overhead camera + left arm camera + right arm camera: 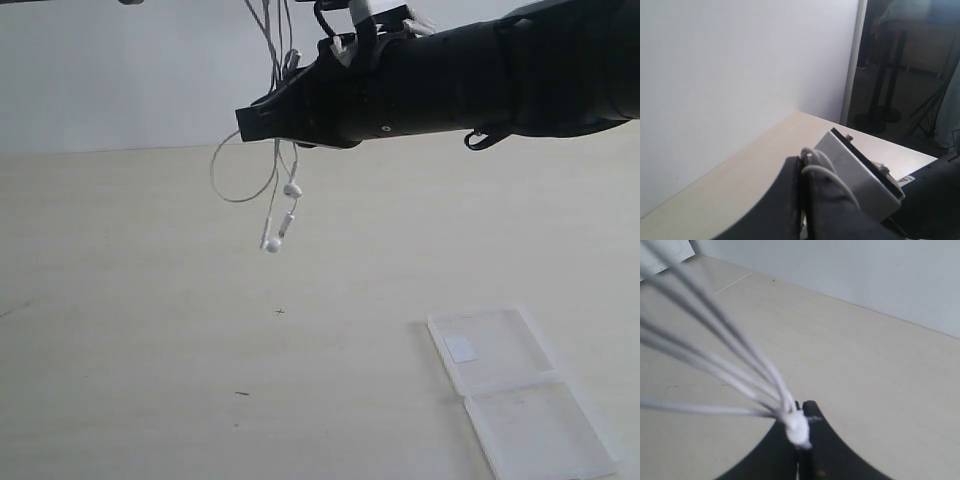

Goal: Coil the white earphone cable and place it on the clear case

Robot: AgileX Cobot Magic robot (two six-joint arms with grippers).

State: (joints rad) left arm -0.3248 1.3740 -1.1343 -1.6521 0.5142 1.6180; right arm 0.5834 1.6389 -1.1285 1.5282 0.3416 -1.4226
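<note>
Exterior view: white earphone cable (287, 222) hangs at eleven o'clock, pinched tight by both right gripper (801, 415) and left gripper (804, 167). Dangling earbuds (270, 244) may swing, loosening loops before clear case (520, 395) at five o'clock.

We see right claw (262, 118) high over bench (120, 330), white earphone cable (292, 188) dangling from it, earbuds (270, 243) midair; clear case (525, 400) lies open flat, lower right.
</note>
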